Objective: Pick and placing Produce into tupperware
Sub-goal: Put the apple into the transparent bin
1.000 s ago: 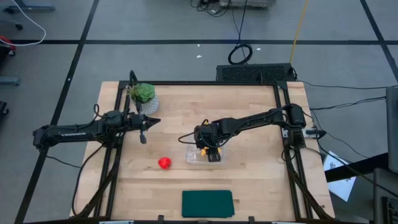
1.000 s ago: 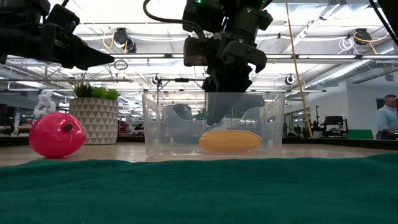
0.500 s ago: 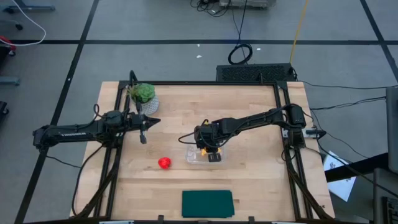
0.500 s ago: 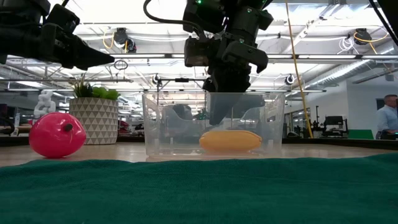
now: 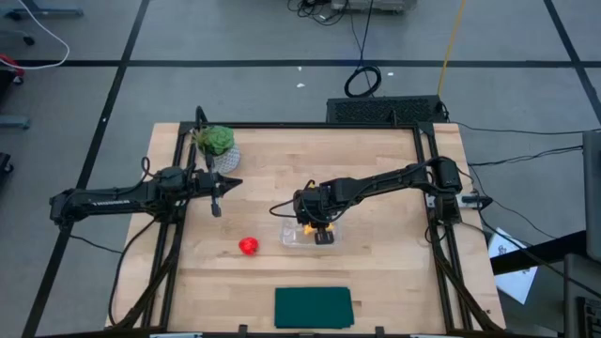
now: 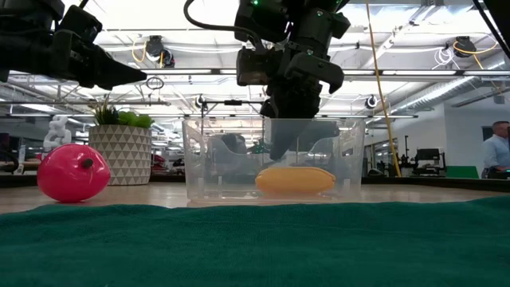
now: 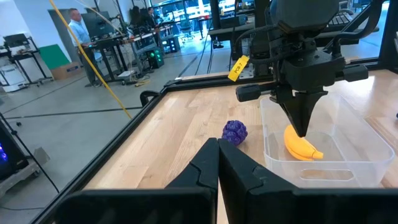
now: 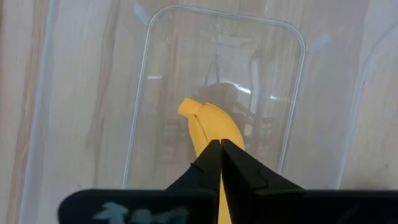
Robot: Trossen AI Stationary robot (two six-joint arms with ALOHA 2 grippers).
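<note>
Almost nothing has moved since a moment ago, except that my right gripper (image 6: 288,151) has pinched its two fingers together on nothing; before, they were a bit apart. It hangs inside the clear see-through plastic box with rounded corners (image 5: 309,236), and the curved yellow toy banana (image 7: 302,144) lies flat on the floor of the box right under my closed tips, not held. My left gripper (image 5: 217,208) is shut too, holding nothing, and it waits up in the air far off to the side. The round red toy fruit (image 5: 248,246) sits on the wooden table (image 5: 376,282) between my two grippers, outside the box. The lumpy dark purple toy piece (image 7: 234,131) sits on the table just beside the box, at its back side. The banana lies along the long way of the box, with its pale stem end pointing away from my right wrist. What could go wrong, I think: my tips are low and close to the banana, so if I lift crooked I could bump it or hook the thin wall and drag the light box. Two pieces still need to go in.
</note>
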